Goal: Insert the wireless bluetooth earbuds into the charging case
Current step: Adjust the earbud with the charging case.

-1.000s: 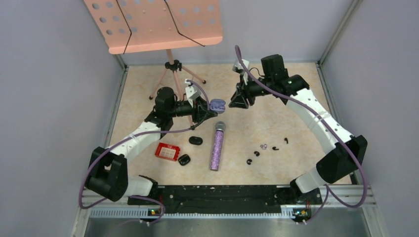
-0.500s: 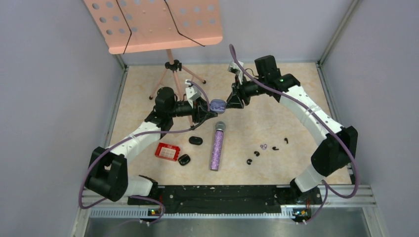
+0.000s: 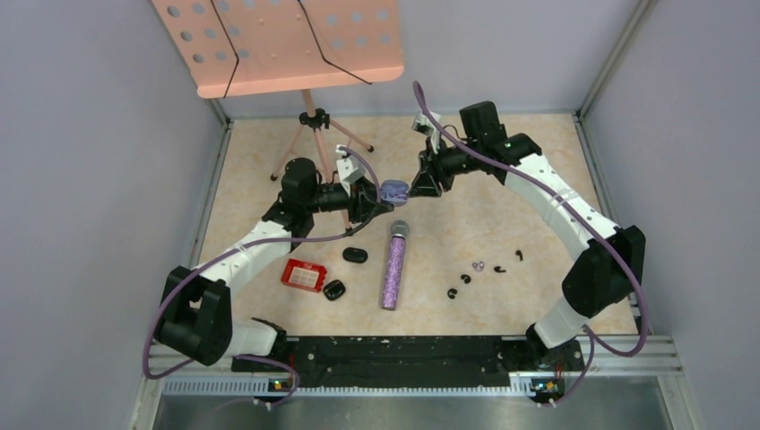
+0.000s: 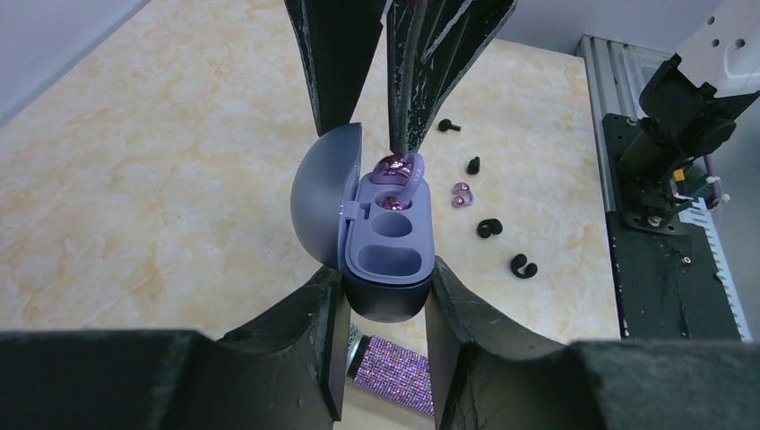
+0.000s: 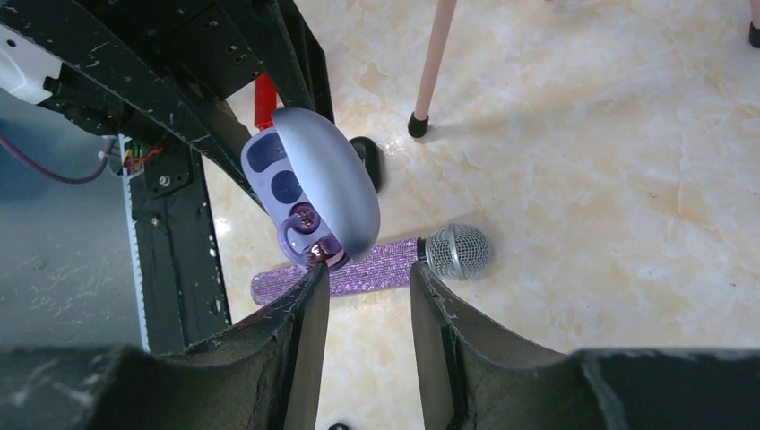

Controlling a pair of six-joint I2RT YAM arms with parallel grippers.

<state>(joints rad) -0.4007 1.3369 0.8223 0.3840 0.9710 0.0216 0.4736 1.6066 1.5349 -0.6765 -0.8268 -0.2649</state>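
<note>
My left gripper (image 3: 376, 199) is shut on an open pale purple charging case (image 3: 394, 190), held above the table with its lid swung back; it also shows in the left wrist view (image 4: 390, 242) and the right wrist view (image 5: 323, 179). A pale purple earbud (image 4: 397, 170) sits at the case's far slot. My right gripper (image 3: 414, 186) is open, with one fingertip (image 5: 315, 273) touching that earbud (image 5: 309, 235) and nothing between the jaws. Another purple earbud (image 3: 478, 266) and several black earbuds (image 3: 465, 279) lie on the table to the right.
A glittery purple microphone (image 3: 392, 264) lies below the case. Two black cases (image 3: 355, 254) (image 3: 334, 289) and a red box (image 3: 303, 275) lie at the left. A pink music stand (image 3: 314, 121) stands at the back.
My right gripper has moved left, up to the case held by my left gripper. The left arm and case have stayed put.
</note>
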